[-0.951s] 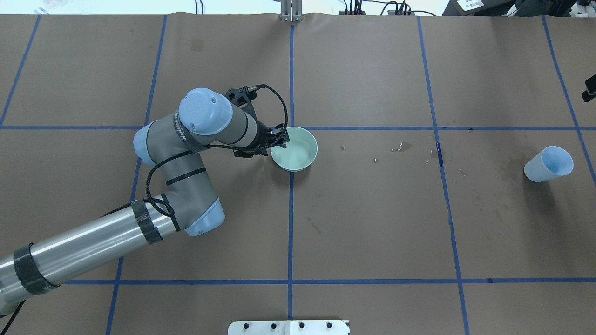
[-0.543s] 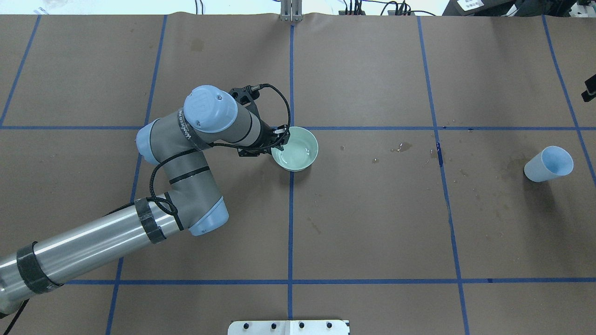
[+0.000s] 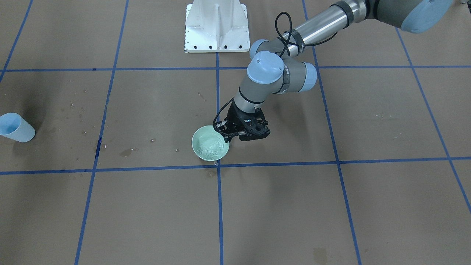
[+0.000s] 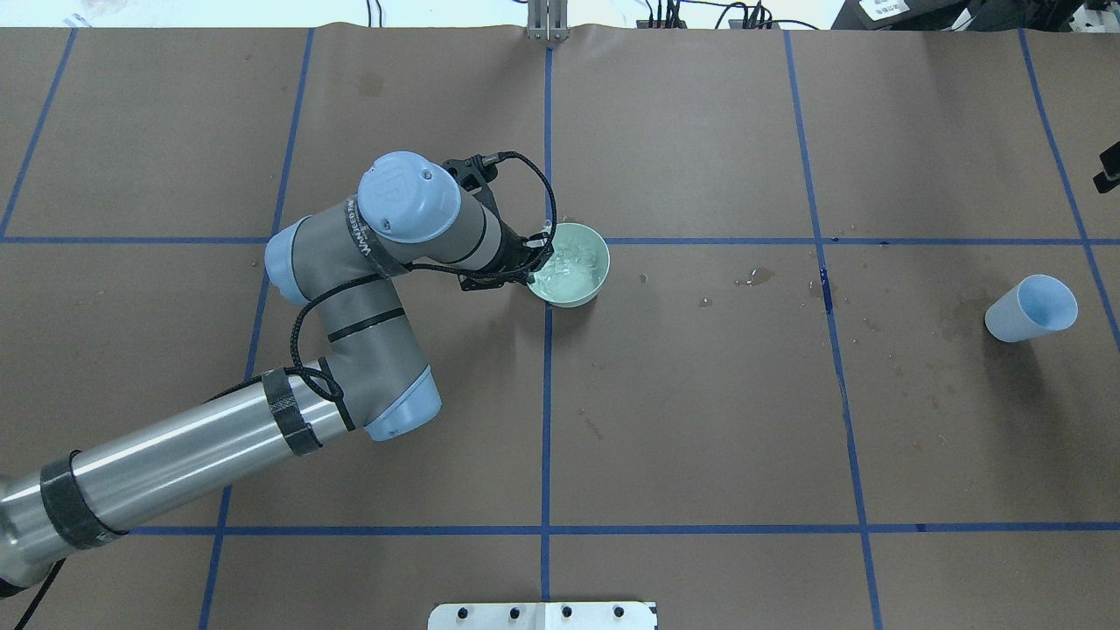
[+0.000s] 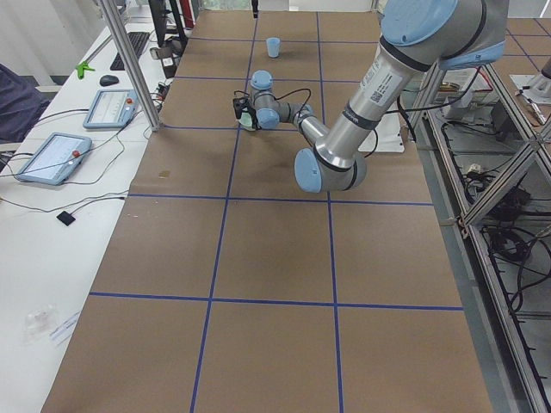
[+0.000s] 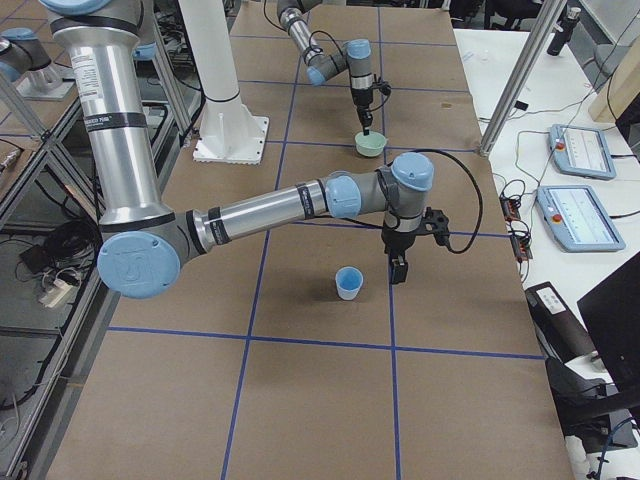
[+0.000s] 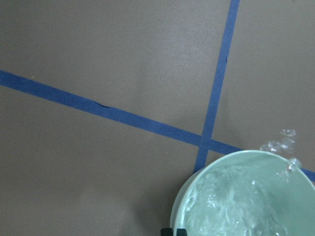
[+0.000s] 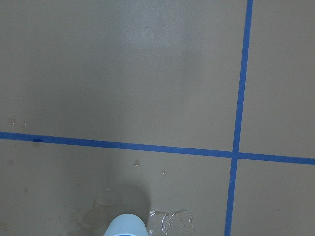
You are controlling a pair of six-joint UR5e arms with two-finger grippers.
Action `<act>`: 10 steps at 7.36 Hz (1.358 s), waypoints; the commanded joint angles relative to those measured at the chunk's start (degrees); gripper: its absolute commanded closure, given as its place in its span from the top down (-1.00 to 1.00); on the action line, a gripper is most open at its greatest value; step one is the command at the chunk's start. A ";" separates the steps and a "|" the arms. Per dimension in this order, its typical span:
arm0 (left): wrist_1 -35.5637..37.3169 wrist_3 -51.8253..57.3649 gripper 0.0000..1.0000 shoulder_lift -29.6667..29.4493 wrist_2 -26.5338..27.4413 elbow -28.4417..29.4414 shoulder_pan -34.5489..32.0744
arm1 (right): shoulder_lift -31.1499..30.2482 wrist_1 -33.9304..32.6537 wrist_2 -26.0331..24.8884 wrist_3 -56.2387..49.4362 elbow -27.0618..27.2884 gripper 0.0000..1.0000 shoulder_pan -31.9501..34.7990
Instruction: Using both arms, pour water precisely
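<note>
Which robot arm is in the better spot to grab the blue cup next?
Right, probably. The right gripper hangs beside the blue cup. The left gripper is clamped on the green bowl, with water inside, far from the cup.

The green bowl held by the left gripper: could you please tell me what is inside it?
Clear water, rippled and splashing, fills part of the green bowl; droplets leap above its rim. The left gripper at the rim hides a small patch of the inside.

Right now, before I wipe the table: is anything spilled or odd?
Yes: the water in the bowl gripped by the left gripper is churning, and droplets fly over its rim. A puddle lies beside the cup.
</note>
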 commanded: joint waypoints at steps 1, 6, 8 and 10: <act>0.13 0.00 -1.00 0.05 0.03 -0.68 -0.09 | -0.01 0.09 0.00 0.02 -0.07 0.99 0.00; 17.08 6.31 -1.00 0.66 0.12 -14.37 -1.75 | -0.19 0.09 0.09 0.02 0.11 0.99 0.00; 20.15 10.68 -1.00 5.90 -0.06 -20.78 -3.59 | -0.10 0.09 0.09 0.02 0.19 0.99 0.00; 20.52 16.22 -1.00 15.38 -0.58 -27.81 -7.01 | -0.10 0.09 0.00 0.11 0.28 0.99 0.00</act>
